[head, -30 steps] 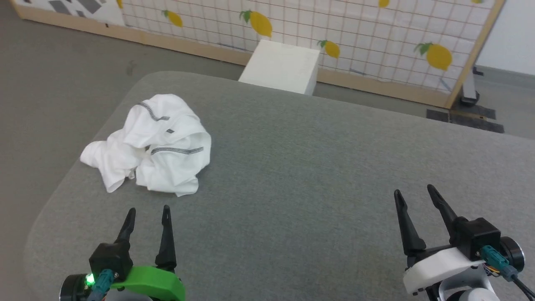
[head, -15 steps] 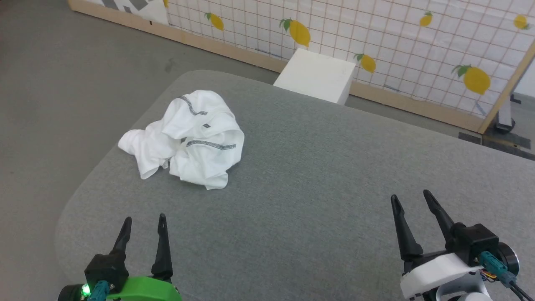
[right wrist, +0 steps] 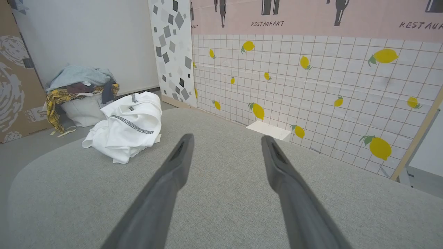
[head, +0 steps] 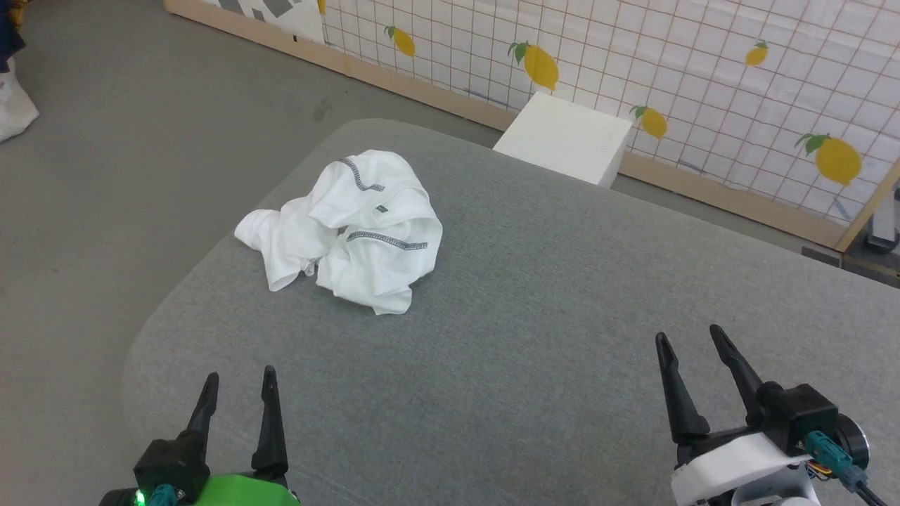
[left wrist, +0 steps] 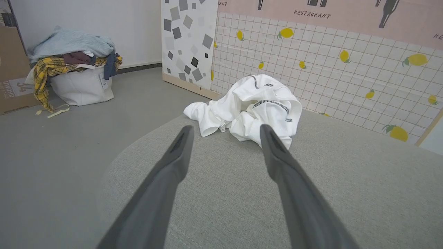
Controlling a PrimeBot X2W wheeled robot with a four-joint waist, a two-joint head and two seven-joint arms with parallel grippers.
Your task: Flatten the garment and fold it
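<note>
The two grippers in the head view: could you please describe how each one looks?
Both have two long, dark, tapering fingers on a black block with a teal cable plug. The left gripper sits on a bright green mount with a small green light; the right gripper sits on a white mount beside a round black housing.

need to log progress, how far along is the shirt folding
Done: nothing yet. The shirt lies crumpled in a heap at the far left of the grey pad. In hand: nothing. The left gripper and right gripper are open and empty, both apart from the shirt, the left one nearer. Left: grasp it, spread it flat, then fold.
</note>
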